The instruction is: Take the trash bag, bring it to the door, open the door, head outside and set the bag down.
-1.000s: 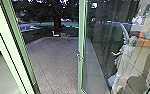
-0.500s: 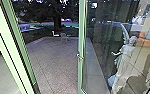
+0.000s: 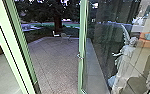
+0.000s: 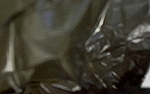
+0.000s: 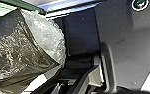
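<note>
trash bag: we're seeing it (image 5: pixel 13 47) dark, glossy and creased, bulging close beside the robot's dark plate in the right wrist view; its plastic is also looming large and crumpled in the left wrist view
pale plastic: we're seeing a clear, wrinkled bulge (image 5: pixel 47 40) sitting against the dark film
left gripper: we're not able to tell its state
right gripper: same, we're not able to tell
door post: we're facing a green upright (image 3: pixel 82 30) bearing a handle (image 3: pixel 79 56)
door frame: we're seeing its green-white uprights (image 3: pixel 22 47) slanting on the left
paving: we're looking at tiles (image 3: pixel 56 60) spreading beyond the uprights
white chair: it's standing (image 3: pixel 55 34) near the paving's far edge, pale furniture (image 3: pixel 65 36) sitting beside it
tree: its trunk (image 3: pixel 58 23) is rising beyond that edge
statue: it's showing pale (image 3: pixel 123 58), arm reaching out, in the glass area right of the post
</note>
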